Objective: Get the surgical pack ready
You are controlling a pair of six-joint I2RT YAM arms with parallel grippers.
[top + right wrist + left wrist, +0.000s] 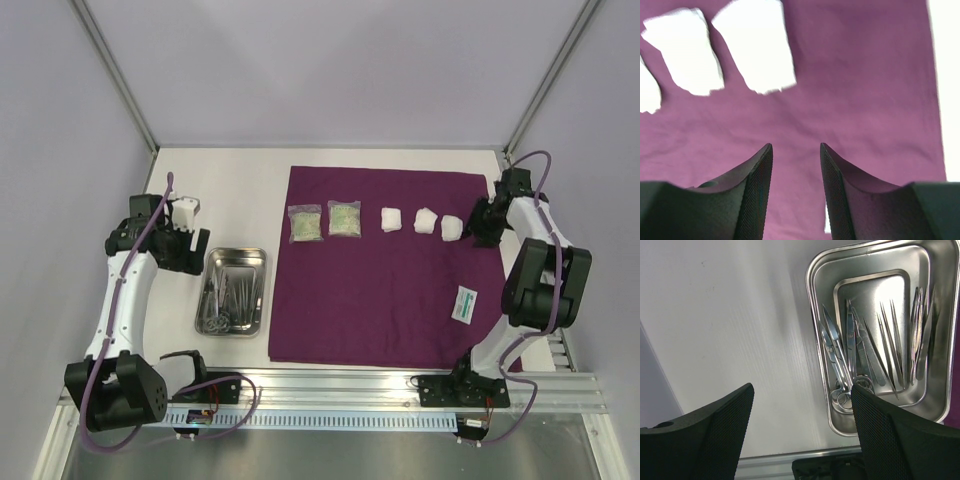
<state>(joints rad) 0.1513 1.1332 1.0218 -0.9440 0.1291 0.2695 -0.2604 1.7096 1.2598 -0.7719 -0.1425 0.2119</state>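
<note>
**Both sets of fingers open, pack laid out flat**

The left fingers (735, 412) are spread wide with nothing held between them. In the left wrist view they fill the lower corners, and bare white counter (730, 315) is seen through the gap. The steel tray (812, 270) lies at the upper right of that view, its lower end reaching the tip of the right-hand finger. Scissors (837, 360) and several tweezers (890, 345) are piled lengthwise inside it.

The right fingers (757, 175) are parted less widely and nothing is gripped. Only the purple sheet (865, 90) and a sliver of a white packet are seen between them. The cloth is not touched. White gauze pads (757, 45) lie on the sheet at the upper left of the right wrist view.

In the top view the sheet is spread flat across the centre and right. Along its upper edge two clear packets (305, 223) are set at the left and three gauze pads at the right. A small white-and-green packet (464, 303) lies near the right edge. The tray is placed on the counter just beside the sheet's left edge.
</note>
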